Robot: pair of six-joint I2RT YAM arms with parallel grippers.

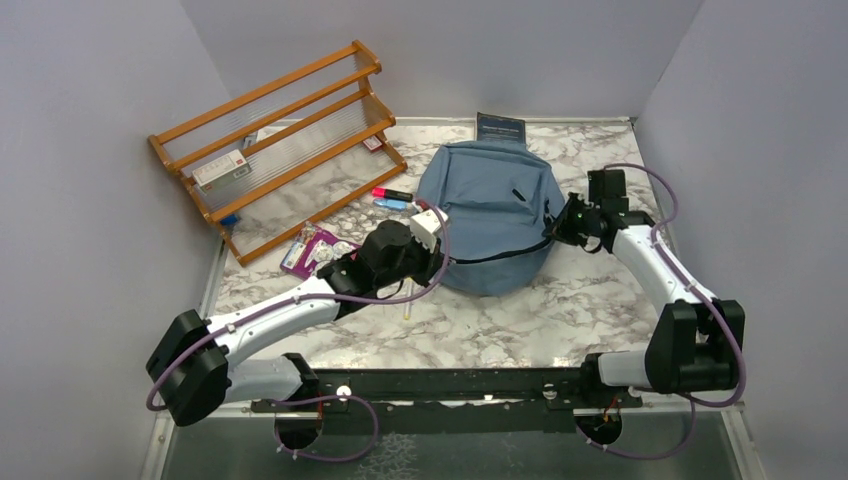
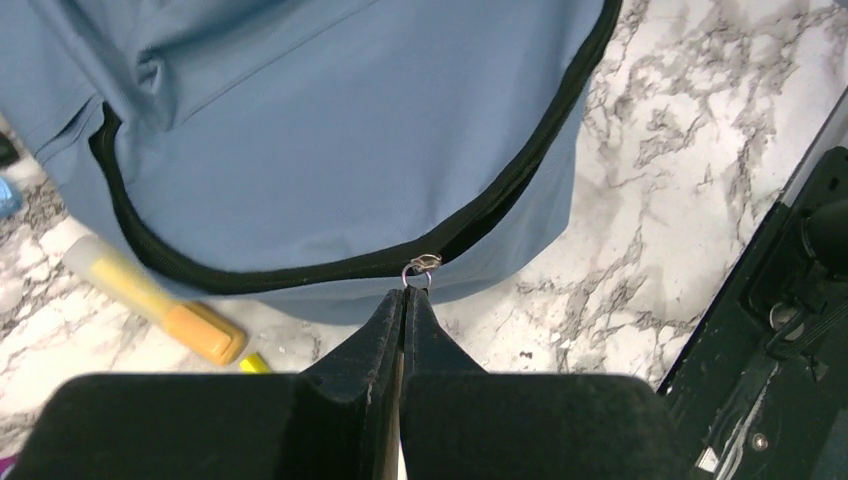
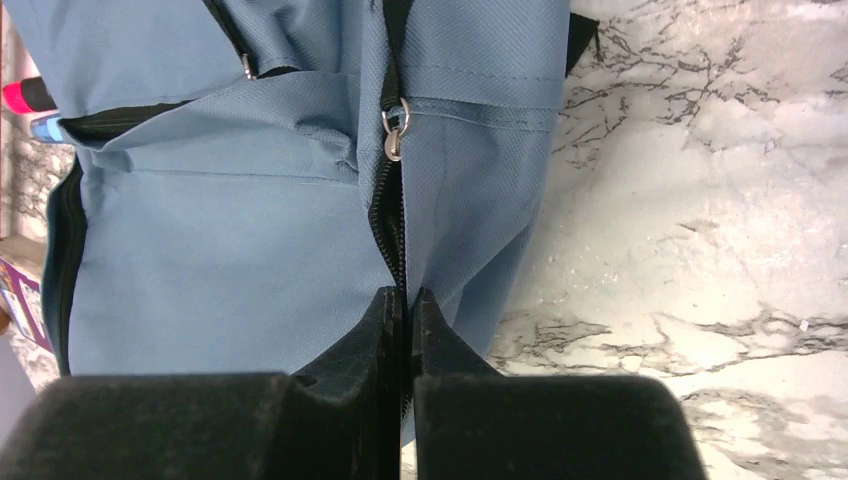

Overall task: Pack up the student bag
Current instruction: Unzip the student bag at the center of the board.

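The dusty-blue student bag (image 1: 490, 195) lies in the middle of the marble table, its black zipper (image 2: 300, 268) running along its near side. My left gripper (image 1: 440, 250) is at the bag's near left edge, shut on the metal ring of the zipper pull (image 2: 417, 276). My right gripper (image 1: 562, 228) is at the bag's right side, shut on the zipper band (image 3: 396, 235) and the fabric beside it. A second zipper pull (image 3: 394, 130) hangs just beyond the right fingertips. The bag's inside is hidden.
A wooden rack (image 1: 275, 150) stands at the back left. A dark book (image 1: 500, 127) lies behind the bag. Pink and blue markers (image 1: 392, 198) lie left of it, with a purple packet (image 1: 315, 250) nearer. A yellow-orange marker (image 2: 150, 300) lies by the bag's near edge.
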